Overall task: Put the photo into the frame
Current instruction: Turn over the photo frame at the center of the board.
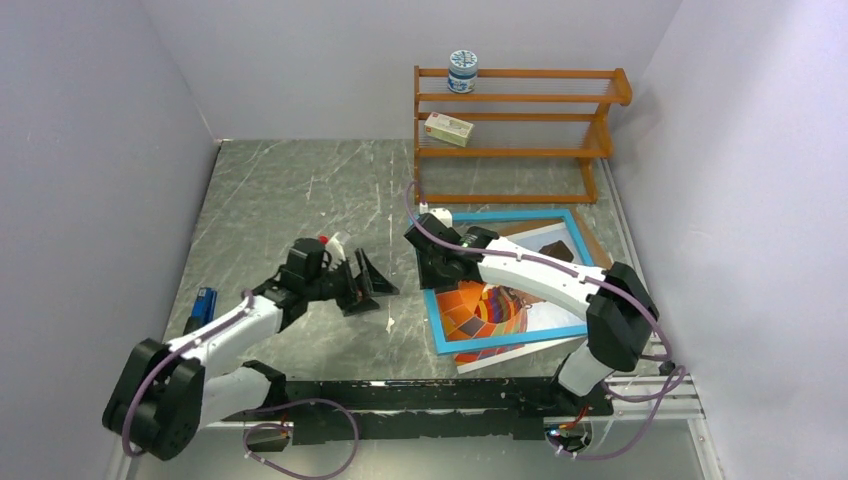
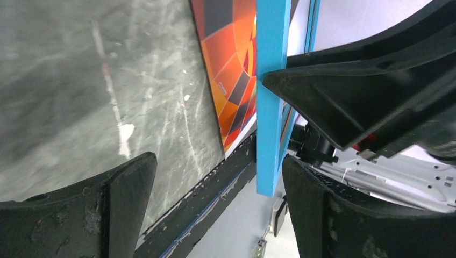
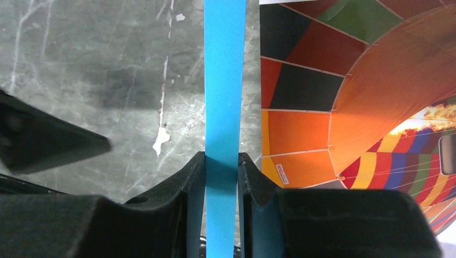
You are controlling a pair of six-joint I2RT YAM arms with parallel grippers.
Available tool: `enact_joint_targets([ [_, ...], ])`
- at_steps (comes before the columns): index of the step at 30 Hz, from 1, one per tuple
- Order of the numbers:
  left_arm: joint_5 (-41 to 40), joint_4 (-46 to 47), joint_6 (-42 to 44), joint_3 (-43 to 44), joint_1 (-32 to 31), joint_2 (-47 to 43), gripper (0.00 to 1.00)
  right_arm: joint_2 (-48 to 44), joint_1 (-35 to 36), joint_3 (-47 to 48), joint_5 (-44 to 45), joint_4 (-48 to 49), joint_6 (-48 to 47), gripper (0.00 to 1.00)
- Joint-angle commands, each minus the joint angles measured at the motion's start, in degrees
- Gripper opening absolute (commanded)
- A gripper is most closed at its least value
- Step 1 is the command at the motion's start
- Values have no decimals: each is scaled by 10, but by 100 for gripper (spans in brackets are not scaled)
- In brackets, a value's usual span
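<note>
**Blue rectangular picture frame [image 1: 510,341] clamped over orange hot-air balloon photo [image 1: 492,308]**

My right gripper [image 3: 221,161] pinches the frame's left rail between narrow jaws. The frame is held up right of centre above the grey marbled table [image 1: 280,200], over the photo, whose white border shows at the near edge. My left gripper [image 1: 368,283] hangs nearby, jaws wide, holding nothing.
</note>
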Motion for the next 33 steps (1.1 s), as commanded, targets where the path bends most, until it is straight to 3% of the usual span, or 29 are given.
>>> enact_joint_targets([
  [1, -33, 185, -57, -10, -75, 57, 92, -32, -8, 16, 1, 38, 18, 20],
  [8, -85, 382, -121, -5, -188, 186, 90, -53, -22, 0, -18, 74, 46, 20],
  [11, -103, 452, -146, 1, -222, 234, 83, -60, -26, -5, -25, 80, 52, 20],
  [20, -118, 581, -186, -10, -256, 306, 20, -69, -42, -18, -43, 95, 70, 23],
  [22, -118, 591, -185, -10, -260, 310, 4, -70, -49, -18, -40, 93, 77, 31],
  [23, -119, 590, -183, -9, -261, 310, 3, -70, -55, -20, -36, 92, 83, 37],
  [27, -135, 556, -162, -10, -267, 288, 3, -90, -108, -41, -51, 113, 104, 63],
  [33, -169, 437, -96, 1, -281, 225, 3, -154, -220, -75, -81, 163, 164, 86],
])
